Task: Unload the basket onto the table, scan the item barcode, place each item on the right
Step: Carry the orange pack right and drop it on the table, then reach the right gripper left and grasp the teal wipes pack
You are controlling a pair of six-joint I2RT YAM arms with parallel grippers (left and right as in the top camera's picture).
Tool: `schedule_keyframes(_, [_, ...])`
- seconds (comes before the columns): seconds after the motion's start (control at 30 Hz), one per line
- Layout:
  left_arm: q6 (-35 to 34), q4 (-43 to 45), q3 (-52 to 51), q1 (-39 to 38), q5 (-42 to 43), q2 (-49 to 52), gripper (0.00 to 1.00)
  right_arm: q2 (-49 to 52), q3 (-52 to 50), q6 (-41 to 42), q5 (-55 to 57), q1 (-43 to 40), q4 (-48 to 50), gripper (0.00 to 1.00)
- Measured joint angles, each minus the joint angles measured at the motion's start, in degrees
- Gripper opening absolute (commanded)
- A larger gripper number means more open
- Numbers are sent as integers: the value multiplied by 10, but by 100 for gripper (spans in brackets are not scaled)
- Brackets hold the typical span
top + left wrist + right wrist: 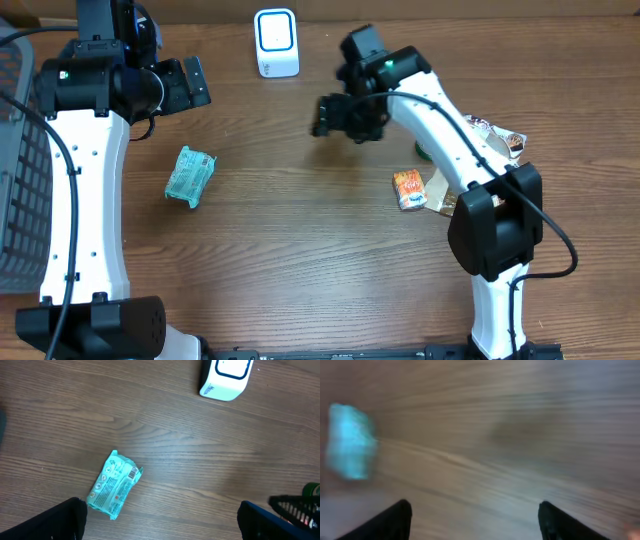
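A teal packet (189, 176) lies flat on the wooden table, left of centre, with a barcode on its upper face in the left wrist view (114, 485). The white scanner (276, 42) stands at the table's far edge and also shows in the left wrist view (225, 377). My left gripper (190, 85) hangs open above the table, behind the packet, with nothing between its fingers (160, 508). My right gripper (328, 115) is in mid-air right of the packet, open and empty (475, 507). Its view is blurred, with the teal packet (350, 442) at far left.
An orange snack packet (409, 188) lies at right, next to a brown wrapper (440, 192) and another wrapper (500, 135) behind the right arm. A grey wire basket (20, 150) stands along the left edge.
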Motion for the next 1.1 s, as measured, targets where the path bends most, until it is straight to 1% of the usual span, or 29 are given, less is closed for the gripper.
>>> schedule_keyframes(0.03, [0, 0, 0, 0, 0, 0, 100, 0, -4, 14, -20, 16, 59, 79])
schedule_keyframes(0.1, [0, 0, 0, 0, 0, 0, 100, 0, -14, 39, -39, 50, 129, 79])
schedule_keyframes(0.3, [0, 0, 0, 0, 0, 0, 100, 19, -21, 121, -45, 182, 276, 79])
schedule_keyframes(0.4, [0, 0, 0, 0, 0, 0, 100, 41, -21, 155, -41, 211, 327, 77])
schedule_keyframes(0.5, [0, 0, 0, 0, 0, 0, 100, 75, -23, 185, -29, 225, 357, 71])
schedule_keyframes(0.57, [0, 0, 0, 0, 0, 0, 99, 92, -25, 196, -17, 229, 377, 70])
schedule_keyframes(0.73, [0, 0, 0, 0, 0, 0, 100, 105, -26, 207, 31, 241, 402, 66])
schedule_keyframes(0.8, [0, 0, 0, 0, 0, 0, 100, 109, -26, 205, 47, 249, 412, 63])
schedule_keyframes(0.93, [0, 0, 0, 0, 0, 0, 100, 128, -26, 183, 96, 268, 427, 58])
schedule_keyframes(1.1, [0, 0, 0, 0, 0, 0, 100, 149, -26, 126, 183, 293, 454, 56])
